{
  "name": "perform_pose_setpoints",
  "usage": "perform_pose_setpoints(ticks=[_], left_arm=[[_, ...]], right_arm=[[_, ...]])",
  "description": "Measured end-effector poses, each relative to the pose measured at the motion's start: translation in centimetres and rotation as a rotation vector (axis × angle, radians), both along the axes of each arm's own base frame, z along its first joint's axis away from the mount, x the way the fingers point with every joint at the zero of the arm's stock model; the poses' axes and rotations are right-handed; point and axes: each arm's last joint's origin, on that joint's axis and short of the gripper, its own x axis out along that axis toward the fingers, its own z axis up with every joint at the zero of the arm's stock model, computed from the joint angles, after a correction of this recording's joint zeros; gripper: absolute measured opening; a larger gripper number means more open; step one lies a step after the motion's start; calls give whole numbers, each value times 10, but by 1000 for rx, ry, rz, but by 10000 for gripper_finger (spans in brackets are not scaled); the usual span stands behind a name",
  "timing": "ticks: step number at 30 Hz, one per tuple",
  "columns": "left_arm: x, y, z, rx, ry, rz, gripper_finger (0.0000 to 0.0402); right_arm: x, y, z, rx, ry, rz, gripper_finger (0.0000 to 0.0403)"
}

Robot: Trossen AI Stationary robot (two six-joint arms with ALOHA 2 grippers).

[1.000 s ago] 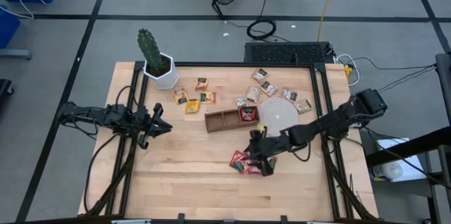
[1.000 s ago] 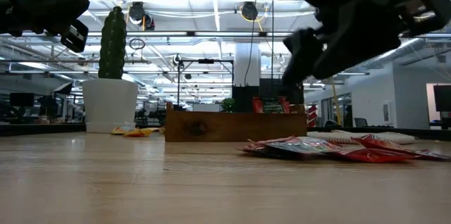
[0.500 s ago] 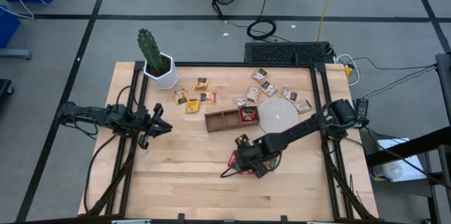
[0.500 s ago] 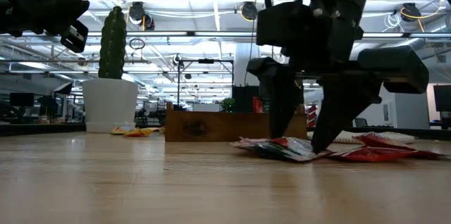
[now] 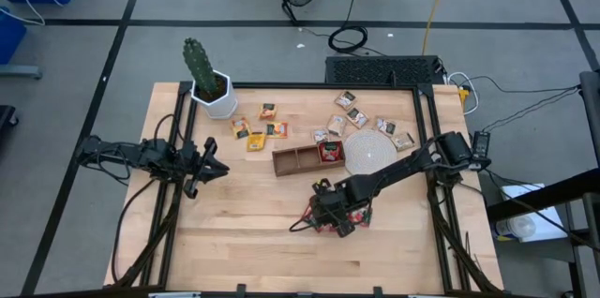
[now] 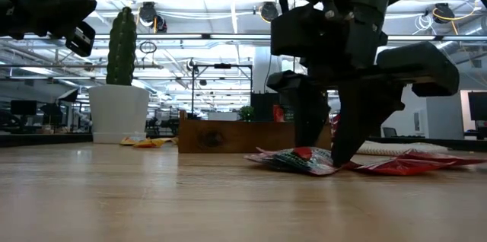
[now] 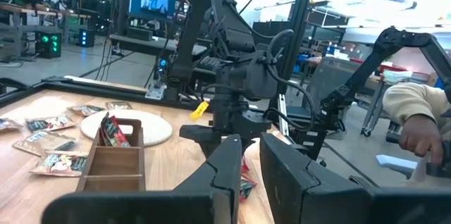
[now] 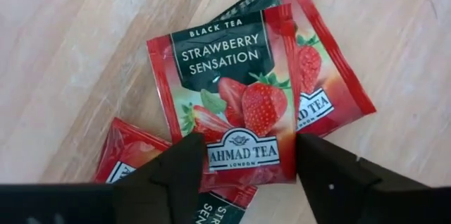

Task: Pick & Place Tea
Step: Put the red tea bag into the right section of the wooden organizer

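Three red tea sachets (image 8: pixel 225 104) lie overlapping flat on the table (image 5: pixel 356 216), near the middle of its front half. My right gripper (image 8: pixel 243 175) points down at them (image 6: pixel 323 151), open, one finger on each side of the top sachet's lower edge. More sachets lie at the far side: yellow-orange ones (image 5: pixel 255 133) and tan ones (image 5: pixel 352 111). One red sachet (image 5: pixel 330 152) stands in the wooden tray (image 5: pixel 295 160). My left gripper (image 5: pixel 214 161) waits above the table's left edge, slightly open (image 7: pixel 251 171). My right gripper comes at the top red sachet (image 8: pixel 232 157) from above, pointing down, with its fingers (image 8: pixel 176 175) straddling that sachet's lower edge. The fingertips reach down to the pile (image 6: pixel 304 158). Whether they touch a sachet, I cannot tell. All the sachets but the one in the tray lie flat on the table.
A round whitish disc (image 5: pixel 368 151) lies right of the tray. A cactus in a white pot (image 5: pixel 211 87) stands at the far left corner. Bare wood spreads over the near left of the table (image 5: pixel 244 232). A person's hand (image 7: pixel 423 129) shows beyond the table.
My right gripper has come down from above onto the pile of red sachets, with its fingers now pointing down around the top one. My left arm has kept still.
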Motion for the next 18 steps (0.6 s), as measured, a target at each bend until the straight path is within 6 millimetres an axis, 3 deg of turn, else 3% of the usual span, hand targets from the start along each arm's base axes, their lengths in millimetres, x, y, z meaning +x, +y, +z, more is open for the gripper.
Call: perform_pose_setpoints(ticks=[9,14,18], left_arm=[[0,0,0,0,-1,0,58],[0,0,0,0,0,-1,58],[0,0,0,0,-1,-1,58]], right_arm=[[-3,0,3,22,24,-55,81],[-8,-2,24,63,-10,-127,29],[-13,-3,49,114,-74,-193,29]])
